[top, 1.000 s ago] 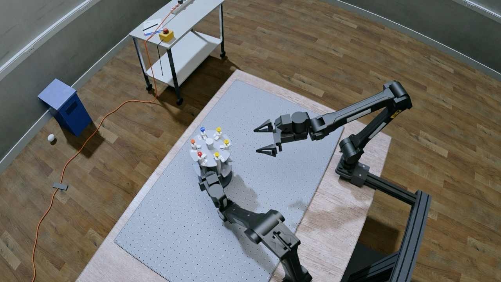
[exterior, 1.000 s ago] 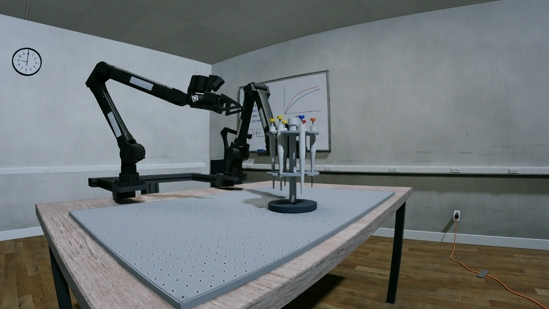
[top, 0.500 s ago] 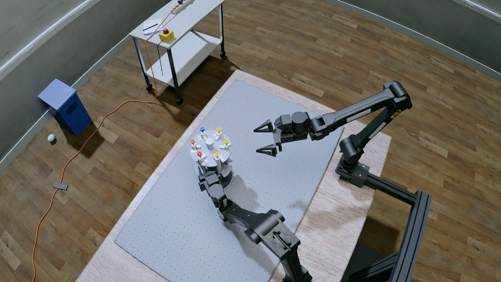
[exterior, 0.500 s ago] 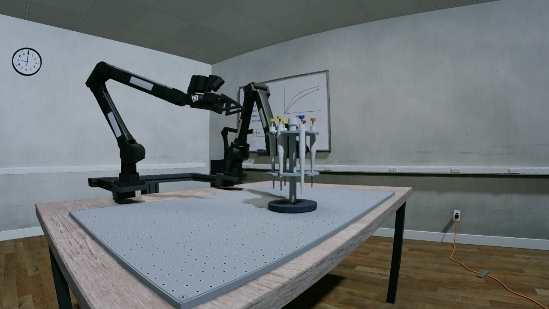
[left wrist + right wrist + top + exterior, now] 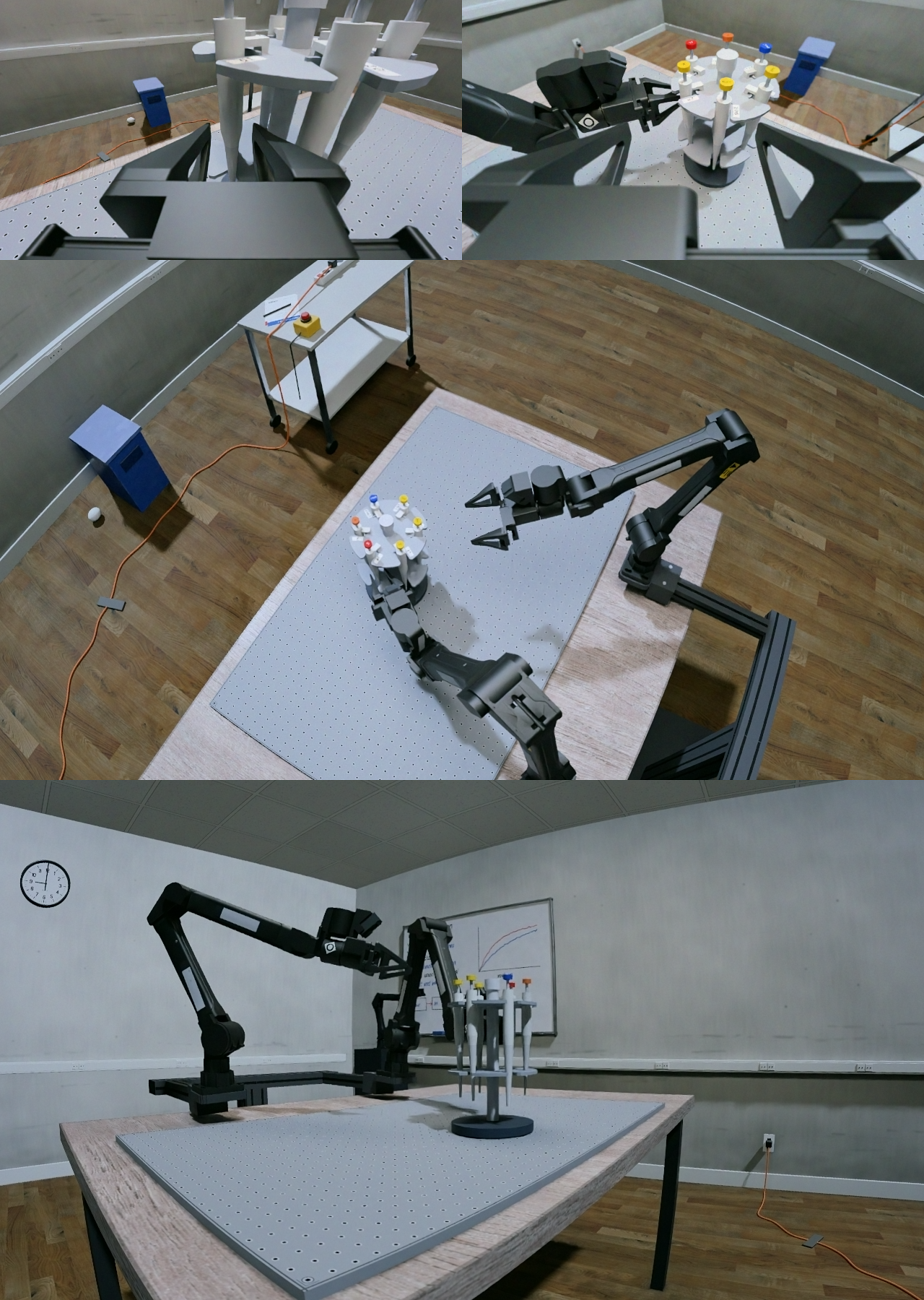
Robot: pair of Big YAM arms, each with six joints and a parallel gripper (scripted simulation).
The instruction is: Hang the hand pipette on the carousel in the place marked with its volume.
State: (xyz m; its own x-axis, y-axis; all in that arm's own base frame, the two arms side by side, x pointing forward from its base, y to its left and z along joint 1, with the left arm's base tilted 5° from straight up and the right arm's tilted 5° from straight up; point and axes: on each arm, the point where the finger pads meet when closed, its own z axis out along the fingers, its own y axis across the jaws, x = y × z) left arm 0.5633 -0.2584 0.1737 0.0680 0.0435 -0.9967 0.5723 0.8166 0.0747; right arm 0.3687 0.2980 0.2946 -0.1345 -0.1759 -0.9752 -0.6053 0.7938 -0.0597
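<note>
The red-button pipette [image 5: 368,544] [image 5: 229,40] [image 5: 691,44] hangs upright at the rim of the carousel [image 5: 386,523] [image 5: 492,1127] [image 5: 285,72] [image 5: 715,180]. Its finger hook [image 5: 258,39] points inward over the upper disc; whether the hook's tip is behind the rail is not clear. A printed label [image 5: 245,60] lies beside it, too slanted to read. My left gripper [image 5: 231,129] [image 5: 683,94] is partly open, with fingers apart on either side of the pipette's lower body and not gripping it. My right gripper [image 5: 469,523] [image 5: 693,129] is wide open and empty, away from the carousel.
Several other pipettes hang around the carousel: an orange-button one [image 5: 355,521] [image 5: 728,37], a blue-button one [image 5: 373,499] [image 5: 765,48] and three with yellow buttons. The neighbouring white pipette [image 5: 346,61] stands close to my left gripper's right finger. The carousel stands on the perforated board [image 5: 310,661].
</note>
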